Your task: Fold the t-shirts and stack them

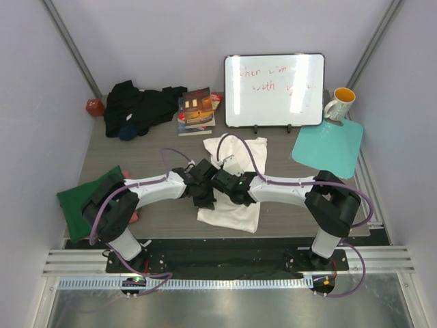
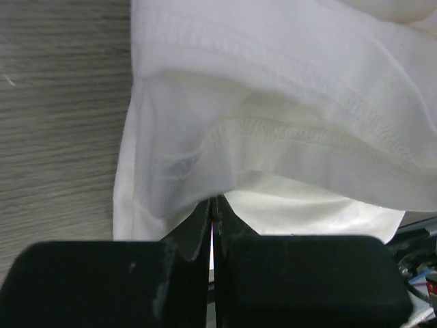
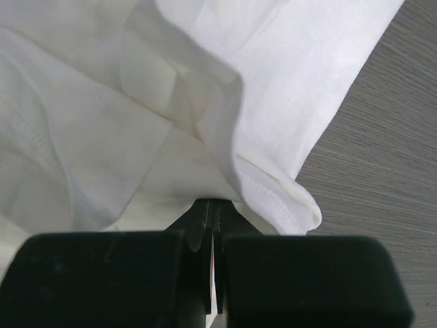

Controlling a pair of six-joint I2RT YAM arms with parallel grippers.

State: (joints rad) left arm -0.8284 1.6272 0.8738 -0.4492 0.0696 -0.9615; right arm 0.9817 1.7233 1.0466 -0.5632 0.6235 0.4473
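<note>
A white t-shirt (image 1: 235,205) lies crumpled in the middle of the table. My left gripper (image 1: 207,192) is shut on its cloth; in the left wrist view its tips (image 2: 213,201) pinch a hemmed fold of the white t-shirt (image 2: 273,102). My right gripper (image 1: 224,183) is shut on the same shirt; in the right wrist view its tips (image 3: 217,203) pinch the white cloth (image 3: 136,123). The two grippers sit close together over the shirt. A black t-shirt (image 1: 140,106) lies bunched at the back left. A dark green t-shirt (image 1: 85,198) lies at the left edge, with a bit of salmon pink cloth (image 1: 134,217) beside it.
Glossy books (image 1: 196,109) are stacked at the back centre. A whiteboard (image 1: 274,89) stands behind the shirt. A teal mat (image 1: 329,147) lies at the right with a white and yellow mug (image 1: 339,104) behind it. A red object (image 1: 95,106) sits at the back left.
</note>
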